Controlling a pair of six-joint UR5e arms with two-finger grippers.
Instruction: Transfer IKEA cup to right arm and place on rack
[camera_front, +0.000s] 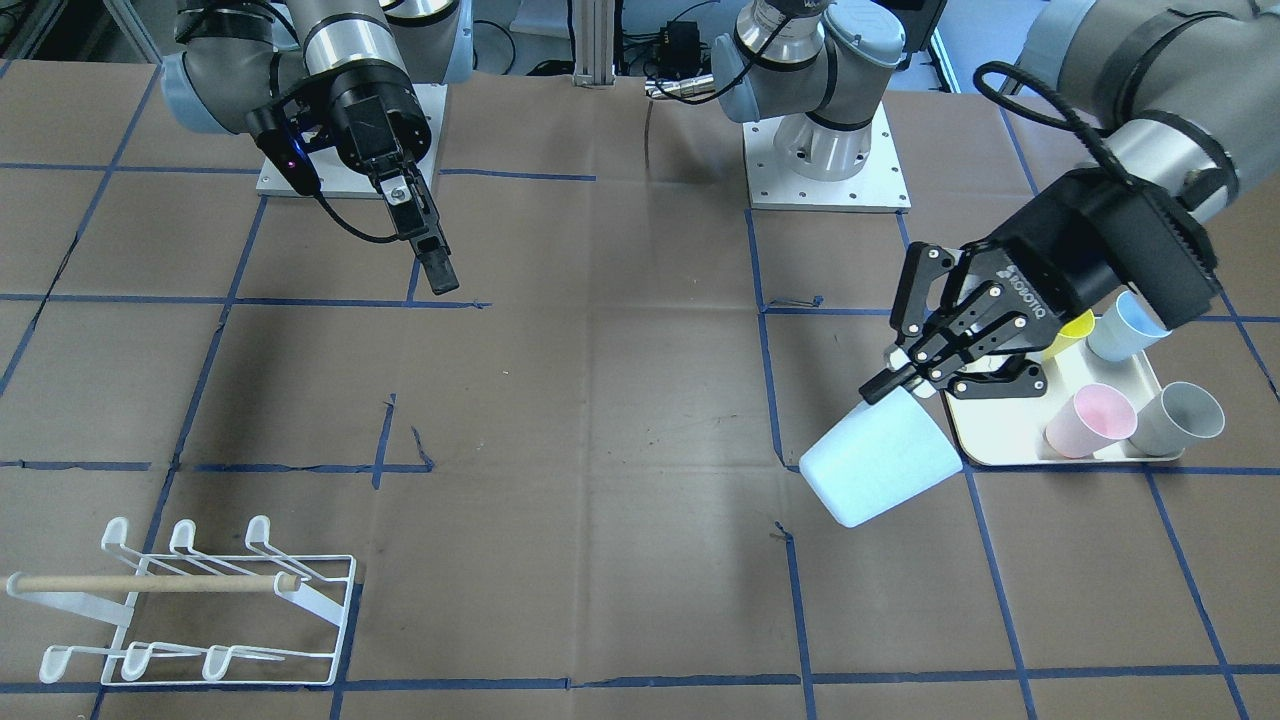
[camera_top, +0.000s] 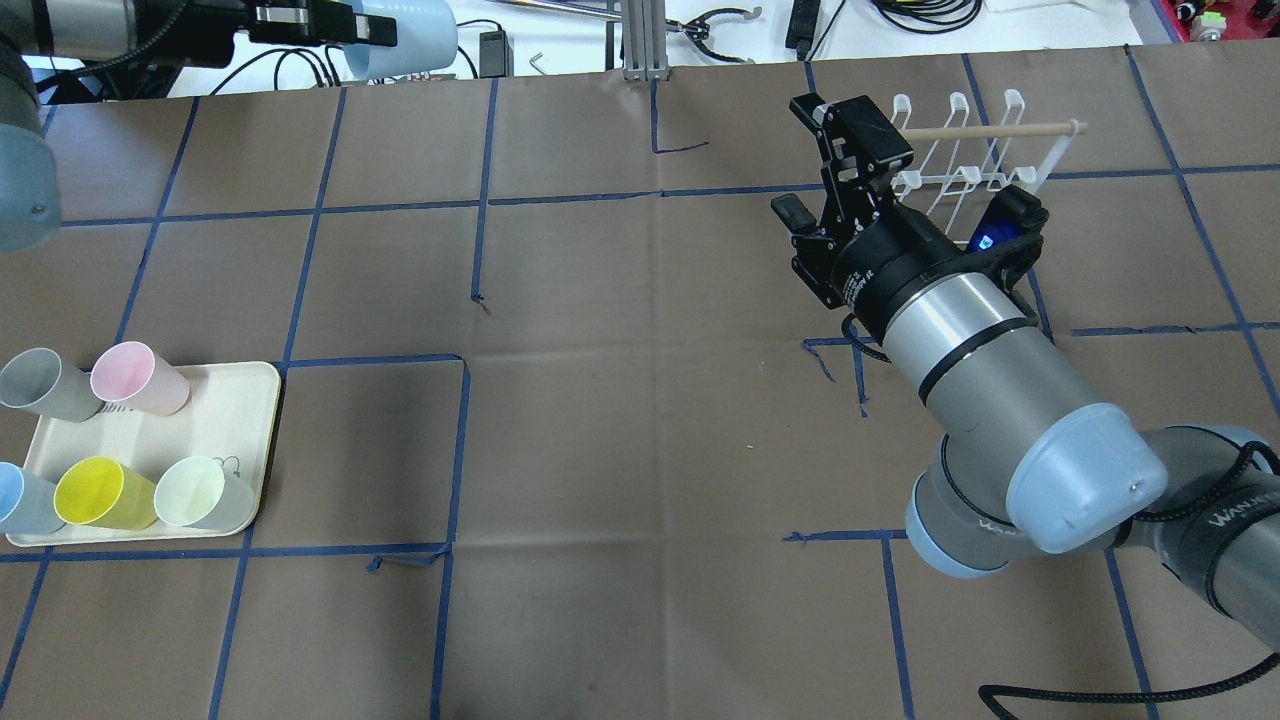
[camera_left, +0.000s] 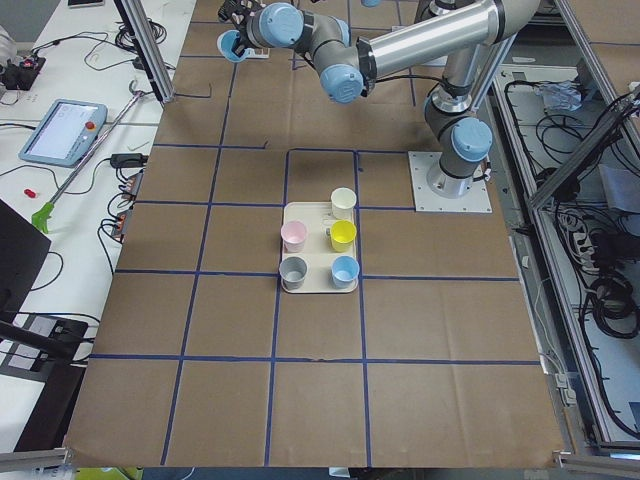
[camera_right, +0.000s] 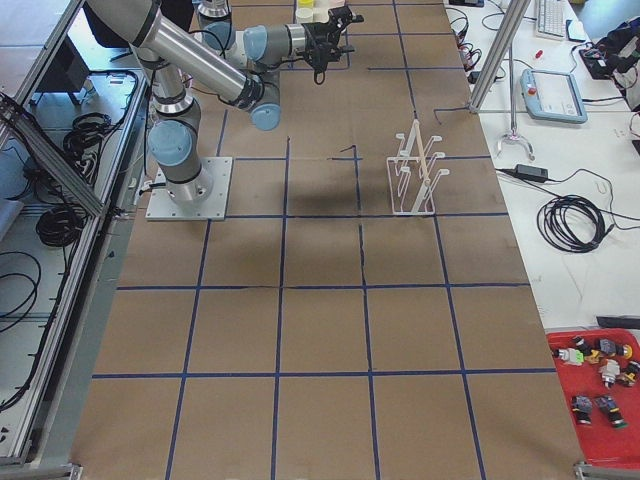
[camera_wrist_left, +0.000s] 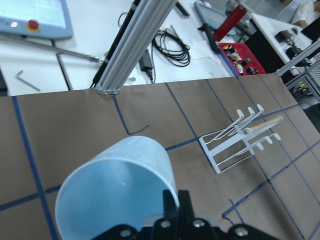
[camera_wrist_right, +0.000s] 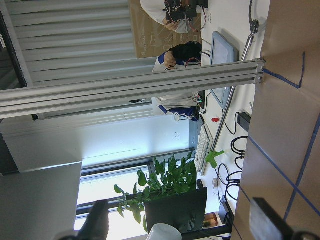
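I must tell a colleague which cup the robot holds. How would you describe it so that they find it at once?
Find the cream tray with five cups on the robot's left side. Its left pincer grips a pale blue cup by the rim. This cup is the only one held in the air, tilted, off the tray.

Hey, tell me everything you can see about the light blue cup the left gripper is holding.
The light blue cup is a plain, smooth, tapered tumbler, plastic by its look, empty, without a handle. The left gripper grips its rim, jaws shut on the wall, one inside. It hangs tilted in the air above the table, touching nothing else.
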